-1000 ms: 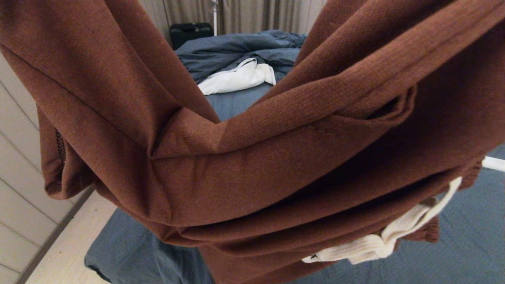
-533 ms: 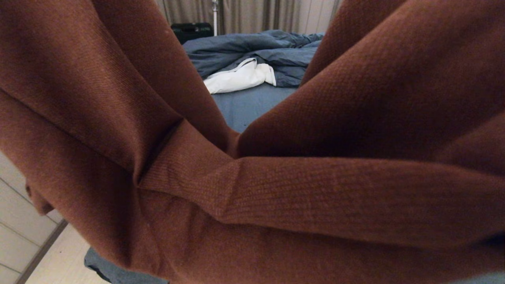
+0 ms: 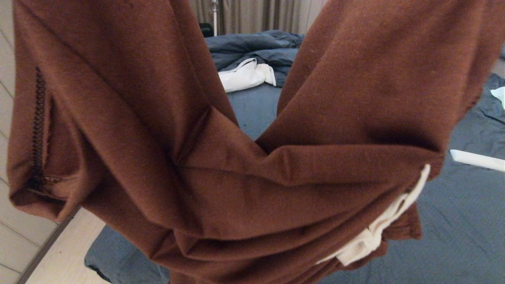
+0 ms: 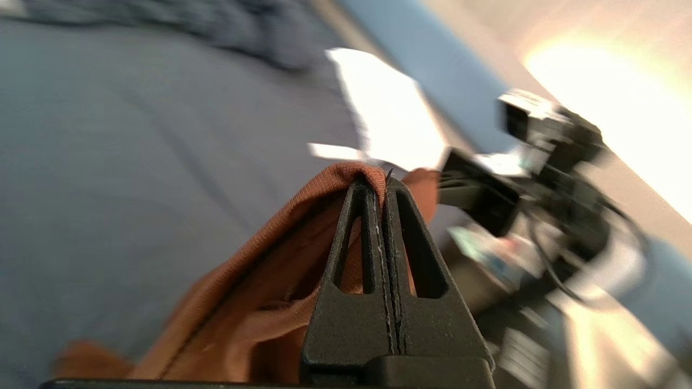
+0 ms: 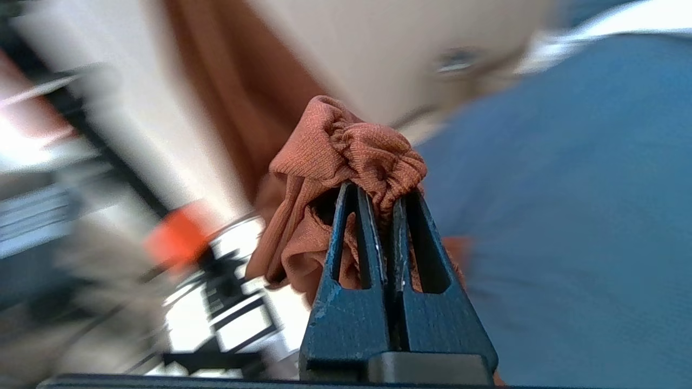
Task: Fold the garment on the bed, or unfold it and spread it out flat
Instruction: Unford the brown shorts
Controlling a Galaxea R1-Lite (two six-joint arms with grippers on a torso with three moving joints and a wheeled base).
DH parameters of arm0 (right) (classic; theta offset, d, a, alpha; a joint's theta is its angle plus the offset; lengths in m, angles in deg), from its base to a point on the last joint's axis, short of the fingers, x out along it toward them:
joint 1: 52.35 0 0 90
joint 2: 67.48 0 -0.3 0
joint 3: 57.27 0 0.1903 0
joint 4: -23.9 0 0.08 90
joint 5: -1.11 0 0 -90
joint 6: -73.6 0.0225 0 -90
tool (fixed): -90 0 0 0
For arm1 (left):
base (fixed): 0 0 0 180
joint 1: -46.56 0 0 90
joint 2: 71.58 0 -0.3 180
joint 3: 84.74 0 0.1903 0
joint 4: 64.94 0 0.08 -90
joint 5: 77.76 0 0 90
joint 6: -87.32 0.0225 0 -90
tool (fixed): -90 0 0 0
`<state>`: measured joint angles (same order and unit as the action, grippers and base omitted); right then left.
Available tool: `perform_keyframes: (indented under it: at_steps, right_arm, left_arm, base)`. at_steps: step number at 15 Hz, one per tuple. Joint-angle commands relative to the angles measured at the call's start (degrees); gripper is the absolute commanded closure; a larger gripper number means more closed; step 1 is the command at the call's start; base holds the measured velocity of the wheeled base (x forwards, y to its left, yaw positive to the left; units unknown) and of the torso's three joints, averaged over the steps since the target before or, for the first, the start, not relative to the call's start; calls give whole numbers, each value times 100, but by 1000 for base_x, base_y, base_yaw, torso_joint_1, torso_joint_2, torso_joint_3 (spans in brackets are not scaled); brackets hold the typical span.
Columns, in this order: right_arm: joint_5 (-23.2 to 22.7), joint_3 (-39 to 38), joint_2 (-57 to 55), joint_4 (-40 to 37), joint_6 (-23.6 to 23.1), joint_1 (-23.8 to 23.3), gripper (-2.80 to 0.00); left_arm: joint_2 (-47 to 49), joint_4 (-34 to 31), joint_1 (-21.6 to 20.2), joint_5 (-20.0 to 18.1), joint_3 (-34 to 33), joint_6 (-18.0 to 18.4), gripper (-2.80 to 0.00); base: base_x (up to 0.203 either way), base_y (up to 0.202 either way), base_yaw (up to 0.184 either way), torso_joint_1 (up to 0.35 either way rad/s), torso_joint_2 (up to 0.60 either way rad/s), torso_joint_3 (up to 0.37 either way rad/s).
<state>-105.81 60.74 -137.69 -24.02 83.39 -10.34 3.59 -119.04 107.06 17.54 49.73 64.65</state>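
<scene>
The rust-brown garment (image 3: 221,165) hangs in the air close in front of the head camera, sagging in a V between two raised ends, with its white drawstring (image 3: 375,232) dangling low on the right. My left gripper (image 4: 381,183) is shut on a thin folded edge of the garment (image 4: 259,275). My right gripper (image 5: 385,192) is shut on the bunched, gathered waistband of the garment (image 5: 351,146). Neither gripper shows in the head view, as both are outside its frame. The bed (image 3: 453,221) with its slate-blue sheet lies below and behind the garment.
A rumpled blue duvet (image 3: 256,49) with white lining (image 3: 246,75) lies at the bed's far end. A white strip (image 3: 477,159) rests on the sheet at right. Pale floor (image 3: 67,252) runs along the bed's left edge; curtains hang behind.
The hanging garment has swung and shifted before the head camera: half a second ago it filled nearly the whole view, now the drawstring and the sheet at right show again.
</scene>
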Motion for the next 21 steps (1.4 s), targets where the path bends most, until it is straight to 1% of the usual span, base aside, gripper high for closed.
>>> perform_keyframes:
  at_steps: [1,2,4,6,7,8,9,10,12,16,18,21]
  right_arm:
    - [3,-330,-212,369,-41,-834,0]
    - [24,-539,-318,596,-87,-1151,0]
    - [46,-790,-565,903,-245,-1964,0]
    - [34,-1175,-810,1363,-479,-2807,0]
    - [22,-1468,-1017,1746,-559,-3073,0]
    - [13,-1669,-1197,2105,-604,-3153,0]
    - [30,-1789,-1372,2355,-619,-3193,0]
    - [44,-1818,-1537,2487,-623,-3207,0]
    - [53,-1809,-1950,2680,-654,-3284,0]
    - [71,-1767,-2759,3308,-625,-3454,0]
    - [165,-1607,-3039,3368,-612,-3548,0]
    - [245,-1451,-3379,3558,-616,-3568,0]
  left_arm:
    - [322,30,-964,-277,-29,-45,0]
    - [454,74,-1504,-558,-37,-84,0]
    - [835,203,-2462,-1050,-57,-213,0]
    - [1308,293,-3004,-1241,-91,-326,0]
    - [1582,353,-3147,-1274,-94,-349,0]
    - [1851,473,-3335,-1296,-92,-366,0]
    - [2137,724,-3589,-1320,-92,-378,0]
    - [2350,994,-3746,-1340,-92,-399,0]
    - [2735,1445,-3912,-1350,-69,-419,0]
    - [3376,2185,-4146,-1330,-44,-428,0]
    - [3660,2568,-4271,-1303,-28,-410,0]
    - [4041,2781,-4450,-1209,-31,-341,0]
  base:
    - [0,0,0,0,0,0]
    - [0,0,0,0,0,0]
    - [0,0,0,0,0,0]
    - [0,0,0,0,0,0]
    - [0,0,0,0,0,0]
    - [0,0,0,0,0,0]
    - [0,0,0,0,0,0]
    - [0,0,0,0,0,0]
    - [0,0,0,0,0,0]
    - [0,0,0,0,0,0]
    - [0,0,0,0,0,0]
    - [0,0,0,0,0,0]
